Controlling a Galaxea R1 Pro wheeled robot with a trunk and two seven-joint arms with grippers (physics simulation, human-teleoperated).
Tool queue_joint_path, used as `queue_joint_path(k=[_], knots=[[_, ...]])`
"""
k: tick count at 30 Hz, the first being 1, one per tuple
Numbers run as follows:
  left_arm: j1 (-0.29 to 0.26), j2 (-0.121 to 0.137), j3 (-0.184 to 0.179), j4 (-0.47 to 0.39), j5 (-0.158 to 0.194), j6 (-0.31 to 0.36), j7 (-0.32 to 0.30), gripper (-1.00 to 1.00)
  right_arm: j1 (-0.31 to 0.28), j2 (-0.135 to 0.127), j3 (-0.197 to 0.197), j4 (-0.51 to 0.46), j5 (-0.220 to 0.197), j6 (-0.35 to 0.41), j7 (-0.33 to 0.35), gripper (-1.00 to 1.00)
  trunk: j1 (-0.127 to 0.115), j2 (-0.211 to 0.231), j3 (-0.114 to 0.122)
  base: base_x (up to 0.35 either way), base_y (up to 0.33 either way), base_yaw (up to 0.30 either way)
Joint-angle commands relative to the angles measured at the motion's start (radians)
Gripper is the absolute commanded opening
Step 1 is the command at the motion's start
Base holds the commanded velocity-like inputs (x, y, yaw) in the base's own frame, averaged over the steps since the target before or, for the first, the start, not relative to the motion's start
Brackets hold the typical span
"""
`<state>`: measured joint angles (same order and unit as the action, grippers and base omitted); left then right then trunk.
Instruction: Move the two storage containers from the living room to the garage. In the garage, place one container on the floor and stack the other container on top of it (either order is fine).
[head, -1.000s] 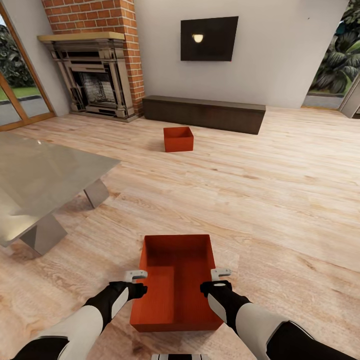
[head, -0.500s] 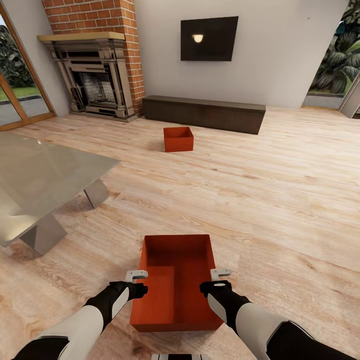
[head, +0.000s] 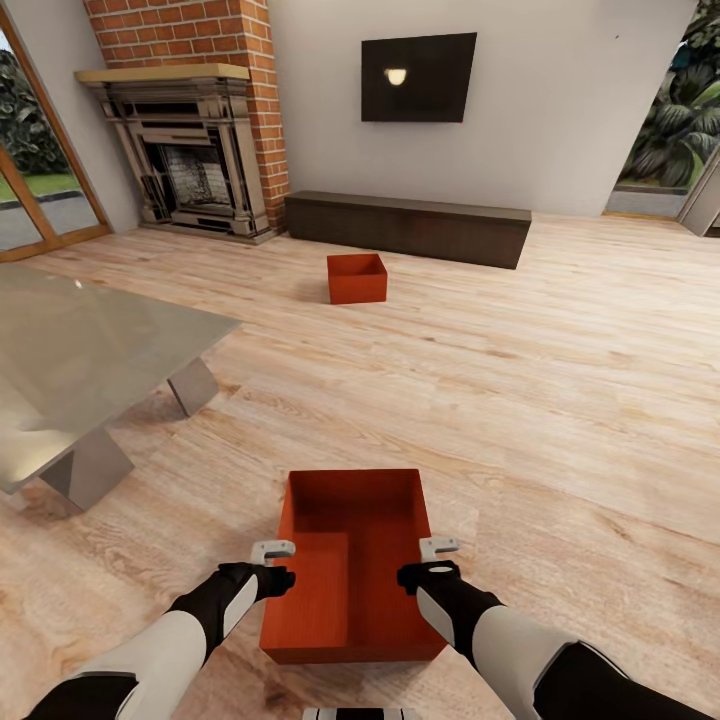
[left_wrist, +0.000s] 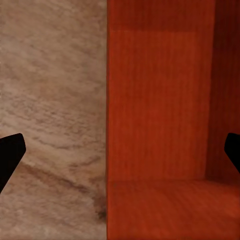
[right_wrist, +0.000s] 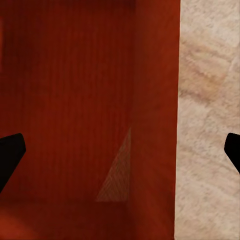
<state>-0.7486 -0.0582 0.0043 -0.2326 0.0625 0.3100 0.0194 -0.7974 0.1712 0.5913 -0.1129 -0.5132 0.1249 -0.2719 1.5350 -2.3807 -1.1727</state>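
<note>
Orange-red open-top storage containers both on living-room light wood plank floor (head: 560, 400), near one (head: 352, 560) between spread-open left pincer (head: 272, 551) and right pincer (head: 438, 548), far one (head: 357, 278) near long dark bench; nothing lifted, garage stacking all pending.

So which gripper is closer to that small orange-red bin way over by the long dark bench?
Right, slightly. The far orange-red bin sits a little right of centre; the right gripper is nearer its line than the left gripper. Both hover at the near bin.

Bare plank floor (head: 560, 420) right; glass table (head: 90, 360) blocks left.
</note>
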Motion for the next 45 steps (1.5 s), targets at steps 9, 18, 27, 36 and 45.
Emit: queue_joint_path(k=[9,18,27,36,45], knots=[[0.0,-0.001,0.0,-0.002,0.007,0.006,0.002,1.0,0.0,-0.046,0.008,-0.002,-0.006,0.008,-0.005,1.0,0.0,0.0,-0.001,0.0,0.0,0.0],[0.0,-0.002,0.0,-0.002,0.007,0.006,0.002,1.0,0.0,-0.062,0.008,-0.002,-0.005,0.008,-0.004,1.0,0.0,0.0,-0.001,0.0,0.0,0.0],[0.0,0.0,0.0,-0.002,0.007,0.006,0.002,1.0,0.0,-0.06,0.008,-0.002,-0.005,0.009,-0.004,1.0,0.0,0.0,-0.001,0.0,0.0,0.0],[0.0,0.0,0.0,-0.002,0.007,0.006,0.002,1.0,0.0,-0.05,0.008,-0.002,-0.005,0.007,-0.005,1.0,0.0,0.0,-0.001,0.0,0.0,0.0],[0.0,0.0,0.0,-0.002,0.007,0.006,0.002,1.0,0.0,-0.05,0.008,-0.002,-0.007,0.007,-0.005,1.0,0.004,-0.007,-0.004,0.0,0.0,0.0]])
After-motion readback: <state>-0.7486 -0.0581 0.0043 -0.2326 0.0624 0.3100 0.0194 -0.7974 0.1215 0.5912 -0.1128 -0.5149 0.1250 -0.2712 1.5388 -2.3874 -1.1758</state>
